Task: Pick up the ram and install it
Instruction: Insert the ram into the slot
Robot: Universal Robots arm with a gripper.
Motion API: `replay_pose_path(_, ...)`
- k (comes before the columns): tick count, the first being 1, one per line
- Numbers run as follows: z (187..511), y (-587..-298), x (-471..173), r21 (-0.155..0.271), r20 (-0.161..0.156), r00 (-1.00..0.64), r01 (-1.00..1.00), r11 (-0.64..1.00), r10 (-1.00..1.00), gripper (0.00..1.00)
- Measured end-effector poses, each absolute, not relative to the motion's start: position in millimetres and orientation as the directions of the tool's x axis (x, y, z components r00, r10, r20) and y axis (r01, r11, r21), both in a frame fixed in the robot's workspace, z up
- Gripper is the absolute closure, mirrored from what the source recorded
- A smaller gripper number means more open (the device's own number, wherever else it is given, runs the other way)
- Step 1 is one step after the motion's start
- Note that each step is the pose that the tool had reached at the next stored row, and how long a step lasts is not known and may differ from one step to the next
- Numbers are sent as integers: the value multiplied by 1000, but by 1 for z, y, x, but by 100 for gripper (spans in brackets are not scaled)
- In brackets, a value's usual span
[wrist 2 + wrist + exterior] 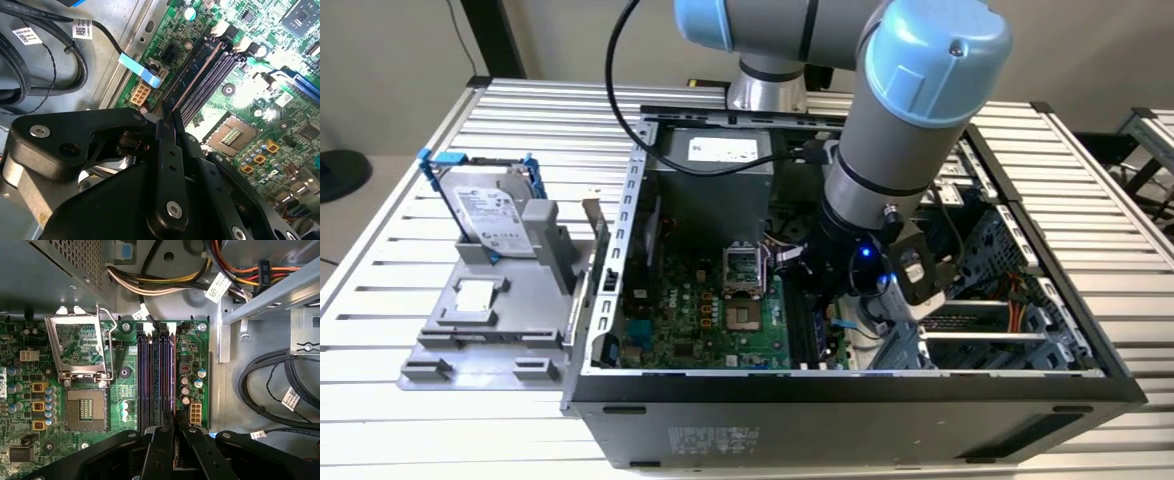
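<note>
Claw [175,432] fingers pinched nearly together over the slots [156,375], apparently gripping the largely hidden ram [196,75].

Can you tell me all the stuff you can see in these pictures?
slatted silver metal table: one, silver, under everything
open black computer case: one, black, on the table
grey plastic tray: one, grey, beside the case, on the exterior view's left
silver-labelled hard drive in a blue frame: one, standing on the tray
green motherboard: one, green, inside the case
long black slots with white end clips: about four, on the motherboard
long slim dark ram strip: one, dark, along the slots, one end in the claw
black cables: several, black, beside the motherboard
robot arm: one, grey and light blue, reaching into the case
claw: one, black, shut on the ram
</note>
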State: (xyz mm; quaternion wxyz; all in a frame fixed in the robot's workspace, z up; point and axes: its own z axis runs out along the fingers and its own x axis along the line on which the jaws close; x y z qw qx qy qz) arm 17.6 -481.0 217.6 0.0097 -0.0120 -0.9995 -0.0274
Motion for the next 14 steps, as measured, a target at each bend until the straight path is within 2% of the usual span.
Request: replay_pose_path(14,217,-482,18,55,20,-1000,19,998,18,100)
